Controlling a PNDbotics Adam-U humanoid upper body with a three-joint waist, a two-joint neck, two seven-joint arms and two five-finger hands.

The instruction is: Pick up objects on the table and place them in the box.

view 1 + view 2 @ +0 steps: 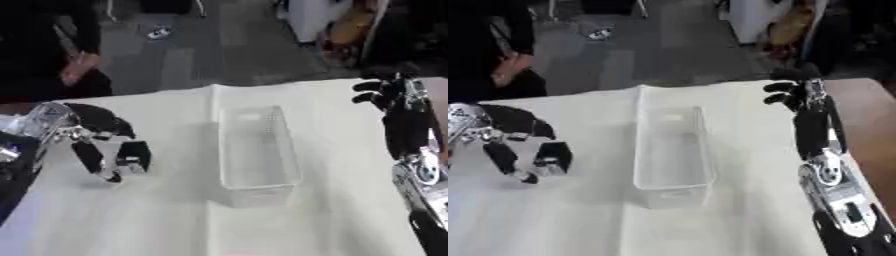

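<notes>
Table (332, 210) draped in a white cloth, with a straight crease running from the far edge to the near edge just left of the box. Beyond the far edge is grey floor with clutter; a person in dark clothes stands off the far left corner and touches nothing on the table.

Box (256, 155): clear plastic, long and narrow, at the middle of the table, its long sides running far to near. Nothing visible inside; white cloth shows through the walls. A loose black block lies on the cloth to its left, by the left hand's fingertips.

Left hand (109, 150): near the table's left edge, level with the box's middle and well apart from it. Fingers (90, 156) curled downward toward the cloth, thumb side bearing a dark blocky shape (134, 154); whether that is a held item or part of the hand cannot be told. Shadow directly beneath on the cloth.

Right hand (791, 95): near the far right corner, forearm lying along the right edge. Fingers bent and held up, nothing in them. Well apart from the box; bare cloth lies between.
</notes>
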